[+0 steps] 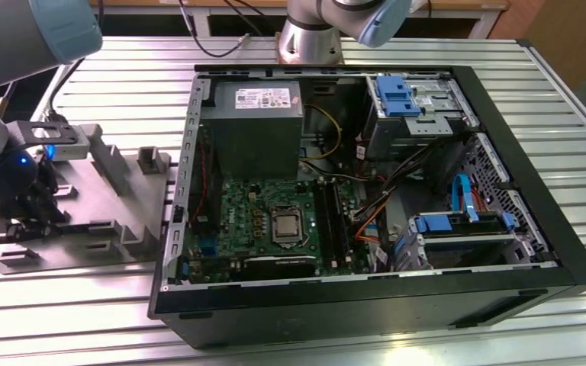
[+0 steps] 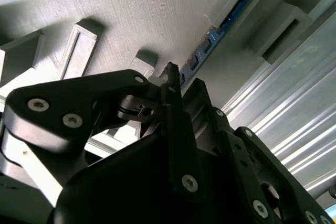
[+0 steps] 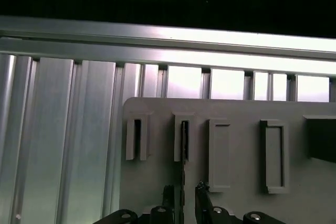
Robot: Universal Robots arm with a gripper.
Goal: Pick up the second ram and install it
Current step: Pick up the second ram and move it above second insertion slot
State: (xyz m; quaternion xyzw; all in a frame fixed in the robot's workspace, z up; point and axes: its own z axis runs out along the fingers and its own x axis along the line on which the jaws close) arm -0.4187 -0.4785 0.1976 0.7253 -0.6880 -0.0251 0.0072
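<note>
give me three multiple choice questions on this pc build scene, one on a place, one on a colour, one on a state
1. Where is the claw?
A. over the grey holder tray
B. over the motherboard
C. above the power supply

2. What colour are the drive clips in the computer case?
A. red
B. blue
C. green

3. How does the second ram sit?
A. flat on the table
B. seated in the motherboard
C. on edge in a tray slot

Answers:
1 A, the exterior view shows it above the tray.
2 B, they are bright blue.
3 C, the first wrist view shows its thin edge standing in a slot.
</note>
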